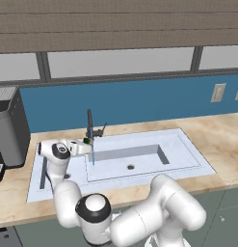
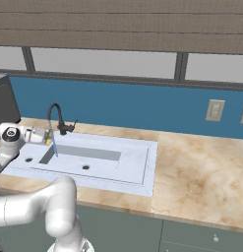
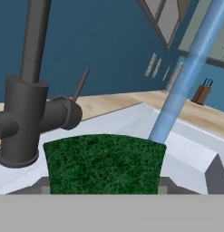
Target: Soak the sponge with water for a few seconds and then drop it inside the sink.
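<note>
The tool is clamping the sponge between its jaws, with the hand turned sideways so the green slab is sticking out toward the faucet. In the hand view the dark green face of the sponge is sitting right in front of the camera, and the water is running down as a pale blue stream and meeting the sponge at its far upper corner. That placement is, by my judgement, the point of the pose: the arm is holding the sponge under the flow so that it is soaking, not yet letting go.

In the left base view the tool is hovering over the sink, beside the black faucet at the back rim, and the stream is falling past it into the wide basin. The sponge is therefore inside the tool's grip, off the basin floor and touching the water.

Farther out, the sink is lying in a tan worktop, with a blue backsplash behind it. A knife block is standing on the worktop in the distance.
</note>
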Tool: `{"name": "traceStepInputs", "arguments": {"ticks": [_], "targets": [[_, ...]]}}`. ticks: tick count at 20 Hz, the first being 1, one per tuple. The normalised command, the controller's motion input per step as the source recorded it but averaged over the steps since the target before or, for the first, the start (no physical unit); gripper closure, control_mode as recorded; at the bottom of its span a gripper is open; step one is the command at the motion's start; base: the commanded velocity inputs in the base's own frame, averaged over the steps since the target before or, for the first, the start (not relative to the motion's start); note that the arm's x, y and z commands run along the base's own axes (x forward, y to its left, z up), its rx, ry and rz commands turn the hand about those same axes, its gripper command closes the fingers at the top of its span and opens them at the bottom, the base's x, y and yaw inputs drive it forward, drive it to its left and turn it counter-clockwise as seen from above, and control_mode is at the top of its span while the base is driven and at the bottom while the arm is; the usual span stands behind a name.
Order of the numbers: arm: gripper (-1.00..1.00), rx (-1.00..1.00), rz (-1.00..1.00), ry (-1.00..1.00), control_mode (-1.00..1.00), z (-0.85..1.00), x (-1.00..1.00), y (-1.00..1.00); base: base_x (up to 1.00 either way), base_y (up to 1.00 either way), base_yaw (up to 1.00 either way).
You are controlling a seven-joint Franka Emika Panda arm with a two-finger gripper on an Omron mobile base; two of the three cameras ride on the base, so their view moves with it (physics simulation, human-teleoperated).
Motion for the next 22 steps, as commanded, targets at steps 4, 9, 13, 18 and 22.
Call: {"name": "traceStepInputs", "arguments": {"ticks": [4,9,13,18,22], "targets": [[1.00,0.00,0.03,-0.01,-1.00,0.00,-0.26,0.00,0.00,0.00,0.00],[1.00,0.00,0.01,-0.01,-1.00,0.00,-0.06,0.00,0.00,0.00,0.00],[1.00,0.00,0.00,0.00,-1.00,0.00,0.00,0.00,0.00,0.00,0.00],[1.00,0.00,0.00,0.00,-1.00,0.00,0.00,-0.01,0.00,0.00,0.00],[1.00,0.00,0.00,0.00,-1.00,0.00,0.00,-0.08,0.00,0.00,0.00]]}}
